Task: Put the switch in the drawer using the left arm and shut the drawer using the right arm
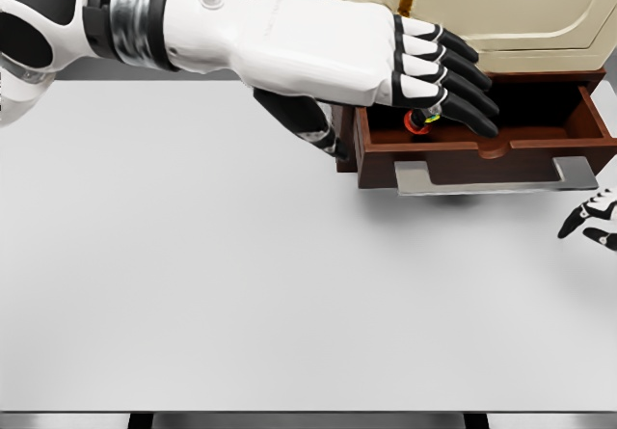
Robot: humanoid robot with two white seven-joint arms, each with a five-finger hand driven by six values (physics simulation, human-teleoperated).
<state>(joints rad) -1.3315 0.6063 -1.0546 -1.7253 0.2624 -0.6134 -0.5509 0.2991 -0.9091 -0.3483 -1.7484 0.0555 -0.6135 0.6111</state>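
The brown wooden drawer (pixel 376 159) stands pulled out from a cream cabinet (pixel 521 14), its silver handle (pixel 496 178) facing me. My left hand (pixel 439 87) reaches in from the upper left and hovers over the drawer's left half. Its fingers are stretched out and its thumb (pixel 313 125) hangs apart outside the drawer's left wall. A small red switch (pixel 418 121) with a green and yellow tip shows just beneath the fingertips, inside the drawer; whether it touches them I cannot tell. At the right edge, my right hand (pixel 590 219) rests low with loose fingers, below and right of the handle.
A white table (pixel 241 284) spreads in front of the cabinet, with its near edge at the bottom of the picture. The cabinet body rises behind the drawer at the top right.
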